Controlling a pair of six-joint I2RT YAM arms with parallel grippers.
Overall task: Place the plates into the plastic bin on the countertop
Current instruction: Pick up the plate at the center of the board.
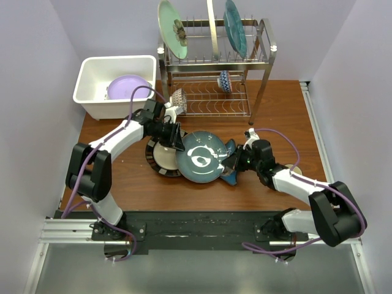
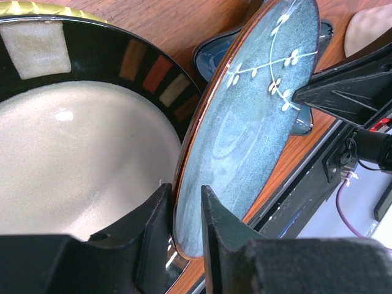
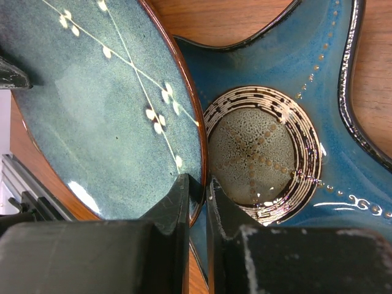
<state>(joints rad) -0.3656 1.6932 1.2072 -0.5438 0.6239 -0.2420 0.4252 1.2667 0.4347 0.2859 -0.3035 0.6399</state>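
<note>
A teal plate (image 1: 199,156) (image 2: 245,122) (image 3: 92,110) with a white twig pattern is tilted over the middle of the table. My right gripper (image 1: 233,162) (image 3: 197,180) is shut on its right rim. My left gripper (image 1: 177,139) (image 2: 185,188) straddles the left rim loosely, open. Under the teal plate's left side lies the black-striped plate (image 1: 160,158) (image 2: 73,141). The dark blue star plate (image 1: 231,177) (image 3: 294,61) lies under its right side. The white plastic bin (image 1: 86,73) at the back left holds a lavender plate (image 1: 125,86).
The wire dish rack (image 1: 214,92) stands at the back centre. Its top tier holds a pale green flower plate (image 1: 174,27) and a teal plate (image 1: 234,24), both upright. Two small bowls (image 1: 179,98) (image 1: 225,79) sit lower. A pale round object (image 1: 294,168) lies beside my right arm.
</note>
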